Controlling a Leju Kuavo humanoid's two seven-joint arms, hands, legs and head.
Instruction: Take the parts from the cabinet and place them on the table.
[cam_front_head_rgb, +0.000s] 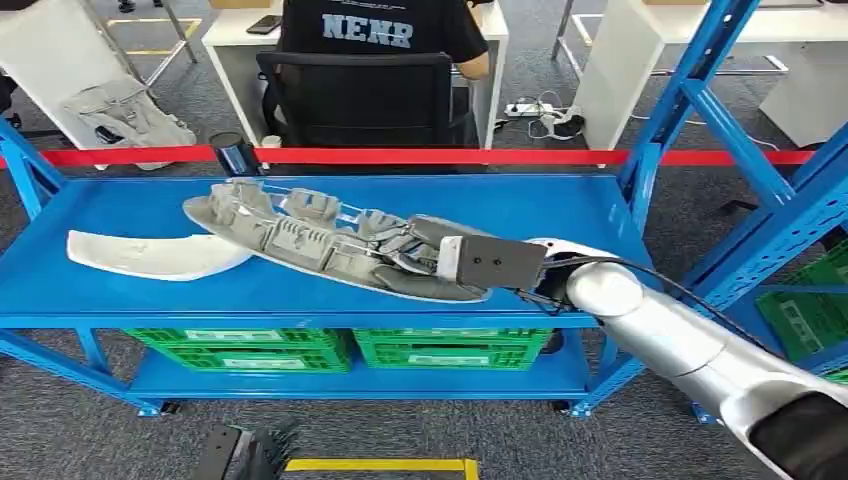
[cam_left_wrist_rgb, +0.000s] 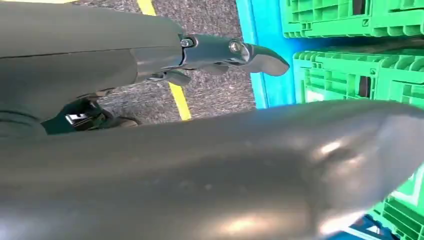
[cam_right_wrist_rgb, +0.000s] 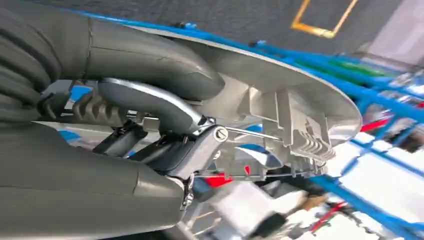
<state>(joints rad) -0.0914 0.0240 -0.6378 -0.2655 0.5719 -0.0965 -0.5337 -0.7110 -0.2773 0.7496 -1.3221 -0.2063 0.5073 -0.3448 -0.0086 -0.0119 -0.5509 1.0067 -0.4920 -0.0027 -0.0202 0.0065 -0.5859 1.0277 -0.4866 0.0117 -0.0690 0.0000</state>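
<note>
The right robot hand (cam_front_head_rgb: 420, 262) grips the near end of the long grey ribbed part (cam_front_head_rgb: 300, 240), fingers wrapped around it, on the blue shelf (cam_front_head_rgb: 120, 295). A white curved part (cam_front_head_rgb: 150, 255) lies beyond the grey part's far end. The left robot hand (cam_left_wrist_rgb: 225, 52) hangs free, holding nothing.

a pale grey ribbed part (cam_front_head_rgb: 300, 235) and an off-white curved part (cam_front_head_rgb: 150, 255) lie on a bright blue shelf (cam_front_head_rgb: 560, 215) over green crates (cam_front_head_rgb: 250, 350), with a red tape (cam_front_head_rgb: 450, 156) behind and a yellow floor line (cam_front_head_rgb: 375, 465).
</note>
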